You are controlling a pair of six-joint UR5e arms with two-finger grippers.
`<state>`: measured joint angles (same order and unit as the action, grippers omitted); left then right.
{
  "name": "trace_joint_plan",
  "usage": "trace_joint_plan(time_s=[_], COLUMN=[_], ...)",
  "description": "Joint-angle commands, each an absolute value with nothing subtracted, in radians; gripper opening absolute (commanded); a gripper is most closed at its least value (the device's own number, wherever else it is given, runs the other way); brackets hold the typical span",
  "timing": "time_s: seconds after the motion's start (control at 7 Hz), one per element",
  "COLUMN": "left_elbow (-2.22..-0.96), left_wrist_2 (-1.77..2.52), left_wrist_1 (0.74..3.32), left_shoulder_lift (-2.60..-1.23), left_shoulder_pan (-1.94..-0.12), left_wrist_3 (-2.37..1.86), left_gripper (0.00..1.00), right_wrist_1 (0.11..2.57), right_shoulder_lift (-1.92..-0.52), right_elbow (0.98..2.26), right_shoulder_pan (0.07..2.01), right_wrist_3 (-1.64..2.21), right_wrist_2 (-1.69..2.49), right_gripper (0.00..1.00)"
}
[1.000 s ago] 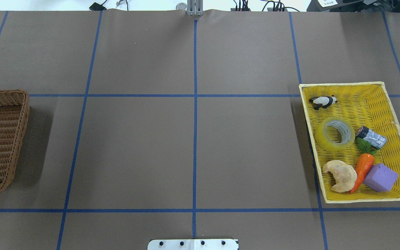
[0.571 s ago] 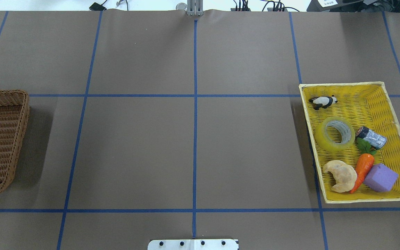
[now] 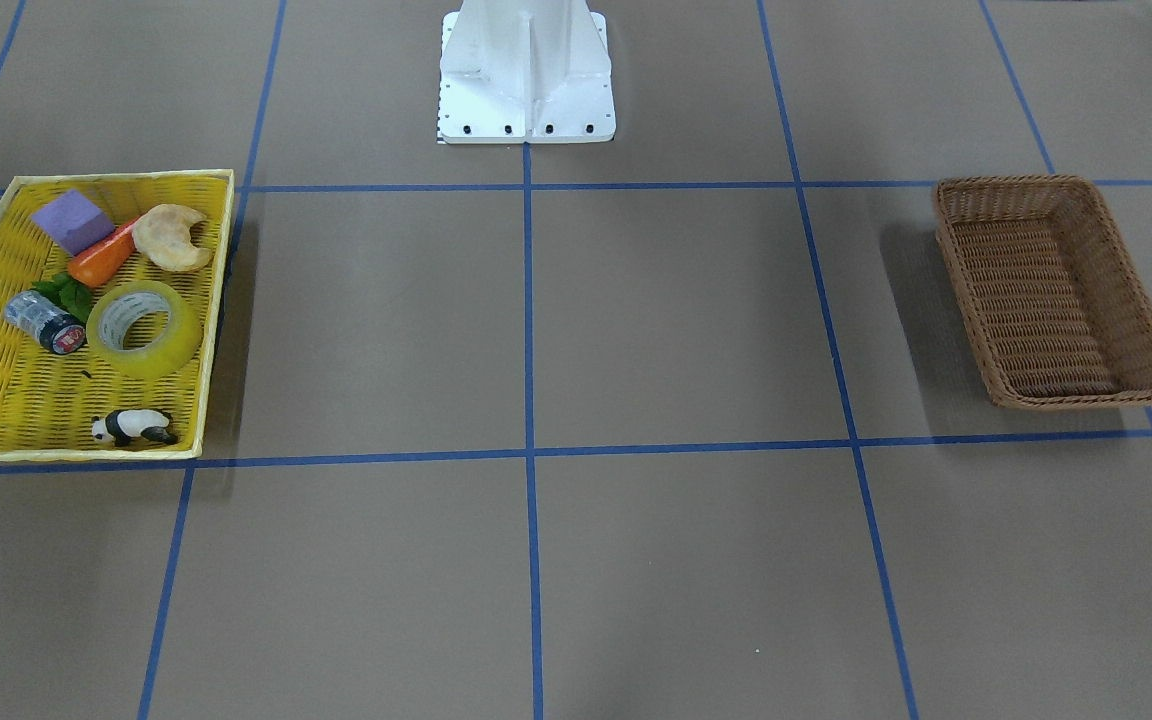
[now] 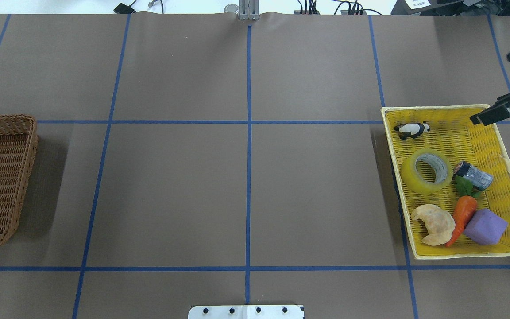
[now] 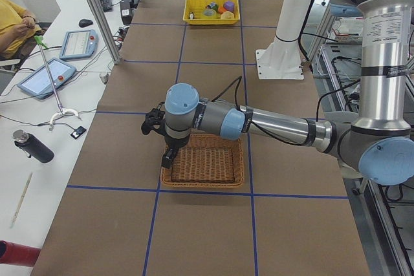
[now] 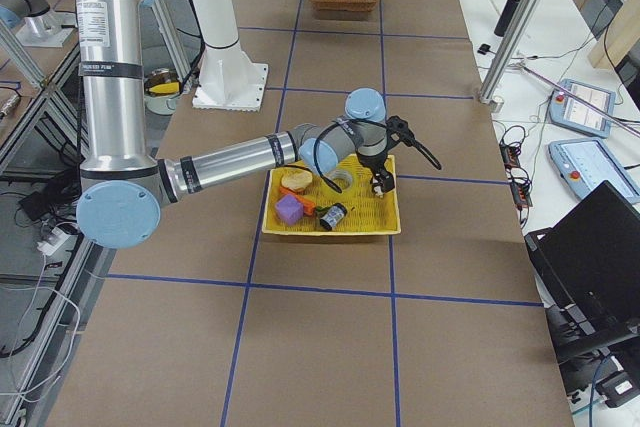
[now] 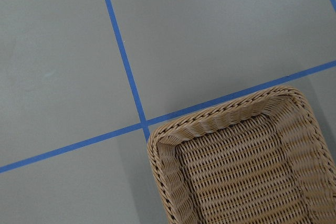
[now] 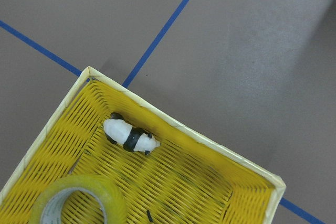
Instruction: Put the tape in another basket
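Just robot-ward and inboard of the right claw [image 4: 492,88], found the tape [image 4: 426,171] lying flat in the yellow tray [image 4: 436,108], apart from fingers spread above the tray's far outer corner. Could not read the print on its white core (nor the red end label on the grey roll [image 3: 44,322] beside it). Saw the left claw [image 5: 168,156] from the left-end camera alone, above the brown basket [image 5: 239,166]; could not tell its grip. Caught the panda [image 8: 128,136] beneath the right claw in its wrist view.
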<state>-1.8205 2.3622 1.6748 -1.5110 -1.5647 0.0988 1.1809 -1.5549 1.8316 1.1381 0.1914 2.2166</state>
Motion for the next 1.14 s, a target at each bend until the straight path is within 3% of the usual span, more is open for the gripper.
trace_joint_plan(time_s=[0.0,0.57,0.71,0.86,1.0], left_elbow=[-1.821,-1.819,-1.819,-1.819,-1.819], left_wrist_2=[2.362,2.361,2.361,2.361,2.362], left_wrist_1=[1.675,1.675,1.675,1.675,1.675], left_shoulder_lift=[-1.511,-1.513,-1.513,-1.513,-1.513], left_shoulder_pan=[-1.565,-1.565,-1.565,-1.565,-1.565], left_wrist_3=[0.098,0.098,0.098,0.098,0.098], left_gripper=[0.99,0.99,0.99,0.99,0.99], right_wrist_1=[1.181,1.177,1.177,1.177,1.177], right_shoulder_lift=[-1.554,-1.539,-1.539,-1.539,-1.539], right_elbow=[1.819,1.750,1.743,1.738,1.736], right_shoulder_pan=[0.990,0.891,0.885,0.882,0.882], right_wrist_3=[0.235,0.226,0.224,0.218,0.201], right_wrist_2=[2.116,2.100,2.100,2.102,2.102], right_gripper=[1.00,1.00,0.95,0.69,0.28])
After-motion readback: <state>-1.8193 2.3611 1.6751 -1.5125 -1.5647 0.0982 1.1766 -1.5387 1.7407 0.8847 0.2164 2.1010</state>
